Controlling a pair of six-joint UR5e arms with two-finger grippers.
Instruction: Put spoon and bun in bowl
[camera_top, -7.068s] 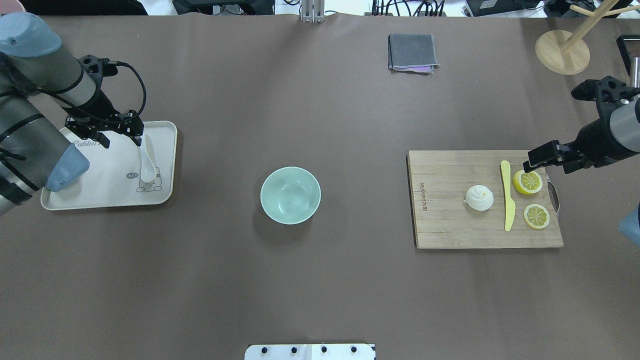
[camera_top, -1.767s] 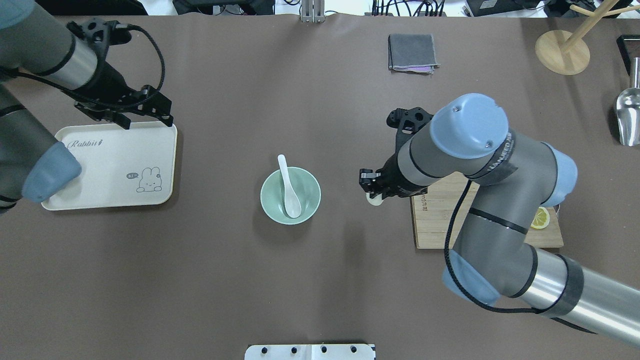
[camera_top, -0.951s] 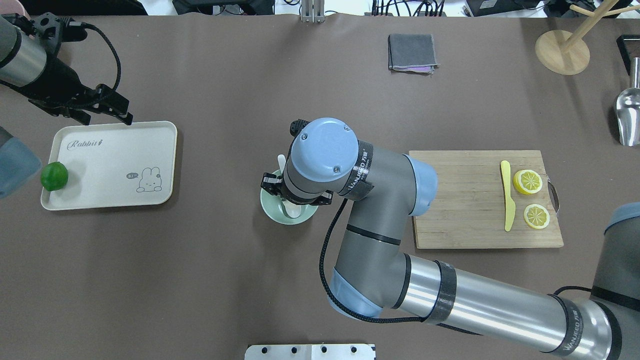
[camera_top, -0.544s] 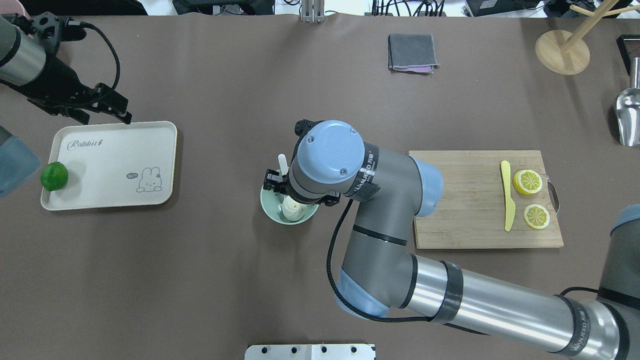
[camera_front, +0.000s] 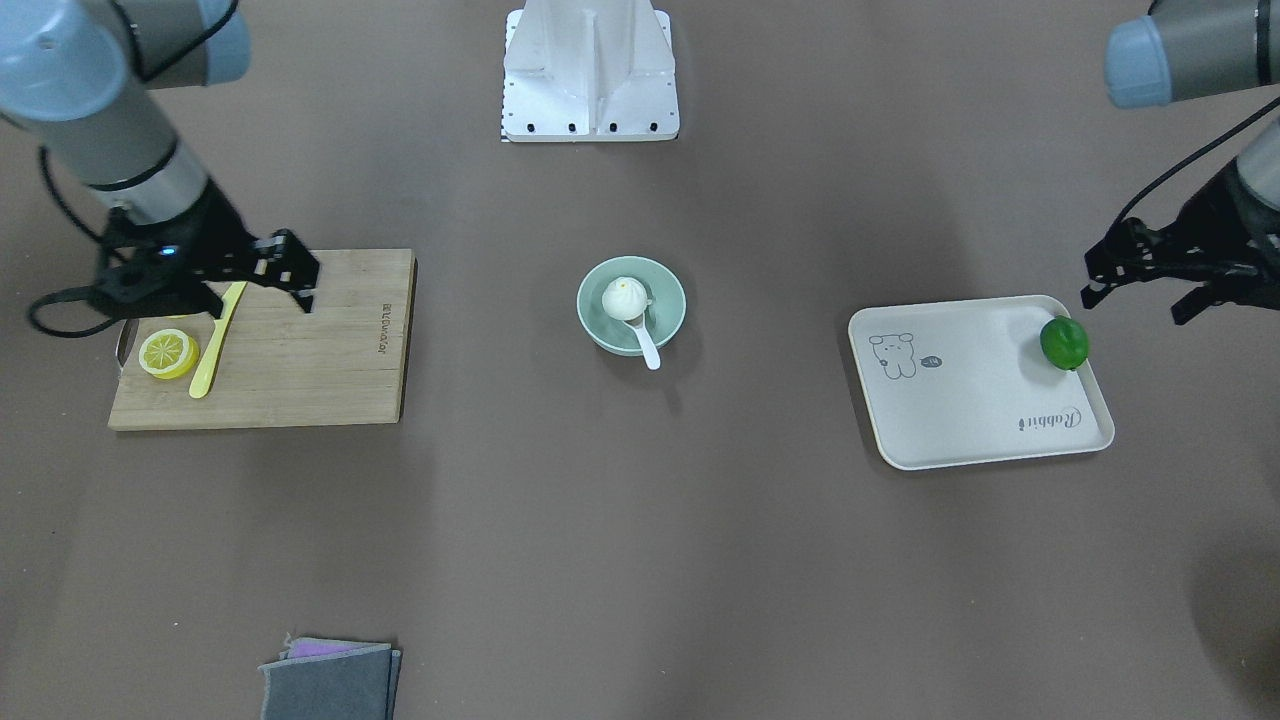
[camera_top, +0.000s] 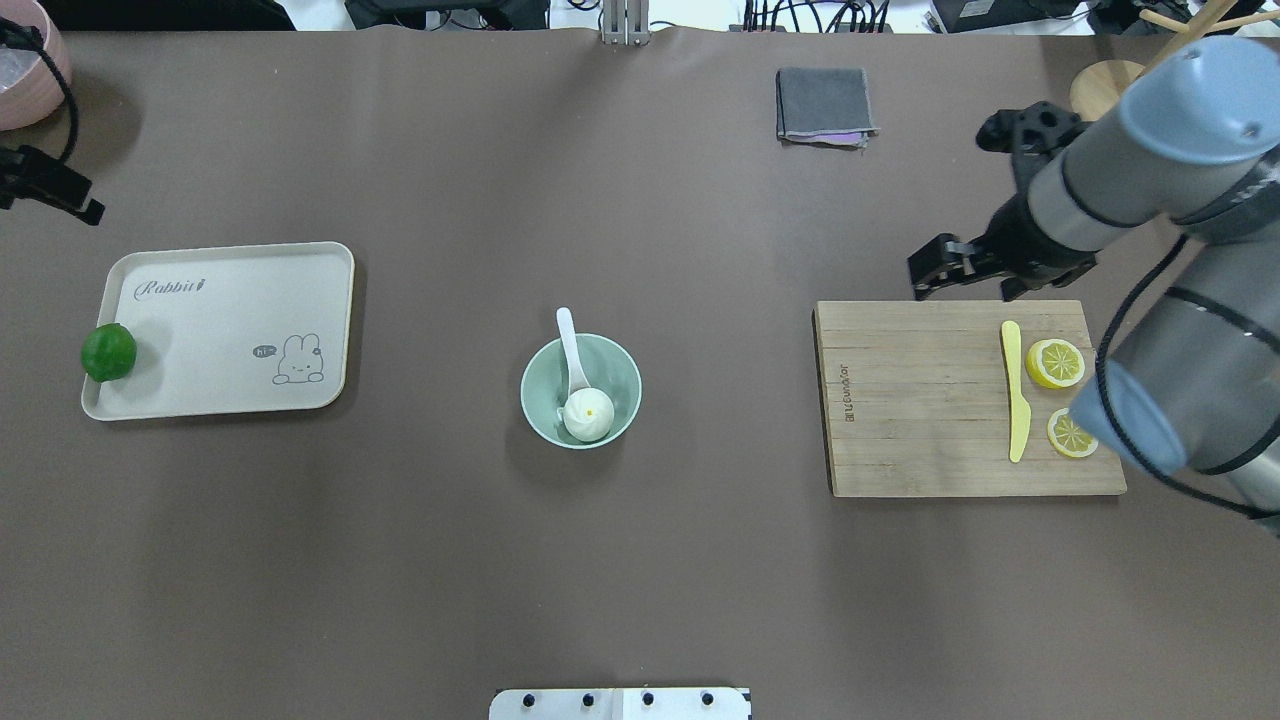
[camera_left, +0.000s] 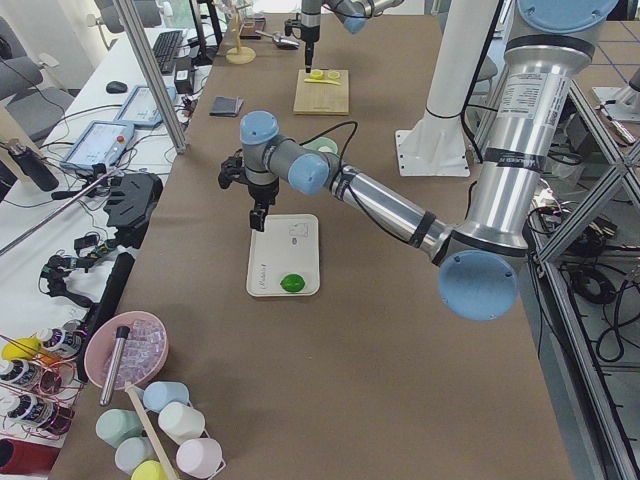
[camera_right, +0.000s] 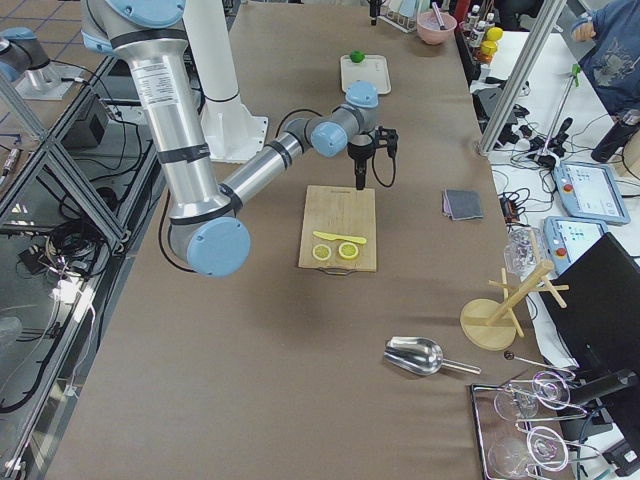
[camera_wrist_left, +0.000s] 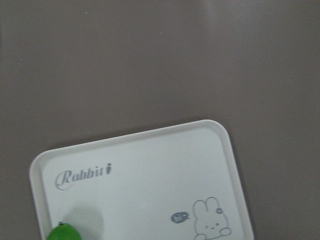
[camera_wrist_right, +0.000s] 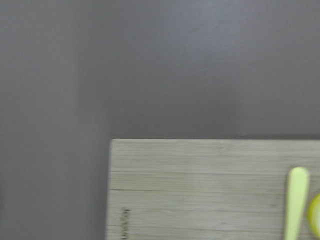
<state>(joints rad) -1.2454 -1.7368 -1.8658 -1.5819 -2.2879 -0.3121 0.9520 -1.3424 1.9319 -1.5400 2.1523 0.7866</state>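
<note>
The right gripper (camera_top: 965, 288) hangs with its fingers spread and empty above the far edge of the cutting board (camera_top: 920, 420), where a yellow knife (camera_top: 1015, 400) and lemon slices (camera_top: 1055, 363) lie. The left gripper (camera_front: 1134, 300) is likewise released and empty, beside the tray (camera_front: 960, 400) that holds a lime (camera_front: 1064, 342). At the middle of the bench (camera_top: 640, 560), the bun (camera_top: 589, 413) sits in the bowl (camera_top: 533, 385) on the scoop of the spoon (camera_top: 570, 345), whose handle leans over the rim.

The left gripper (camera_left: 258, 222) is held above the far end of a cream tray (camera_left: 272, 262) bearing a lime (camera_left: 292, 283).
</note>
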